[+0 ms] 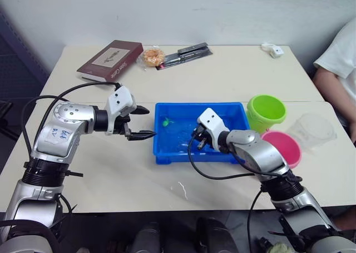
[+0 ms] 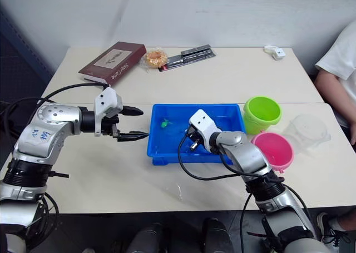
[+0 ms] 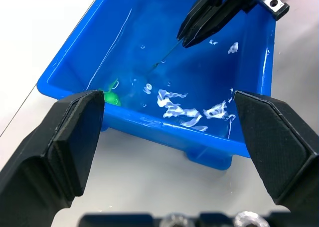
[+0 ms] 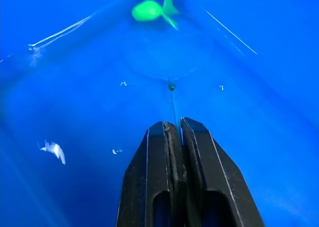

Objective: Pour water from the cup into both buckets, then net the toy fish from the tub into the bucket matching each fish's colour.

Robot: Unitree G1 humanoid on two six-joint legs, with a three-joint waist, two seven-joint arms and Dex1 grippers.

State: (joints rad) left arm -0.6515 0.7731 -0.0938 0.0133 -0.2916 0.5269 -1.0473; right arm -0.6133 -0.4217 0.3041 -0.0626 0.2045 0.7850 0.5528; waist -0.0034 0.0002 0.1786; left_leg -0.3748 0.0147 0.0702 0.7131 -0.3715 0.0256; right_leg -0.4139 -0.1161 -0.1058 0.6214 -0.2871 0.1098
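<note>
The shallow bright blue plastic tub [image 1: 167,153] stands near the table's front edge, with bare tabletop to its left. The right gripper [image 4: 173,129] – fingers clenched on the thin handle of the net [image 4: 172,90] – reaches into the tub; the hoop lies under the water, near a small green toy fish [image 4: 149,10]. The left gripper [image 1: 146,123] hangs released beside the tub's left rim. The lime green bucket [image 1: 266,112] and pink bucket [image 1: 285,147] (both smooth, round) stand right of the tub, the clear cup [image 1: 312,129] beyond them

lettering on the book [image 1: 110,60] cover, blue scribbles on left arm, the book's title legible: "Sister Carrie"
</note>
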